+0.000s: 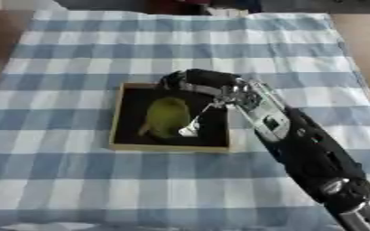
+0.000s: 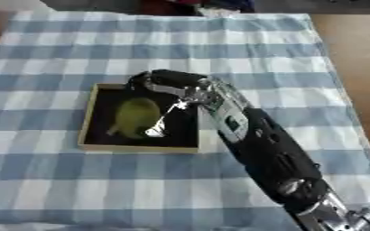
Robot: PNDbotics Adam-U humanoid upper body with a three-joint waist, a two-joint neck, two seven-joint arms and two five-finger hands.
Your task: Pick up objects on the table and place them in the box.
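A shallow box (image 1: 118, 118) with a tan rim and black inside sits on the checked cloth, left of centre. Inside it lies a green, pear-shaped object (image 1: 166, 116). Beside that, a thin silver finger of my right hand, with a wider shiny end, slants down. My right hand (image 2: 169, 79) hangs over the box's far right corner, its black arm coming in from the lower right. The hand's back faces the camera. My left hand is out of sight.
A blue and white checked cloth (image 1: 77, 180) covers the table. Bare brown wood (image 2: 354, 40) shows past the cloth's right edge and at the far left. Dark shapes lie beyond the far edge.
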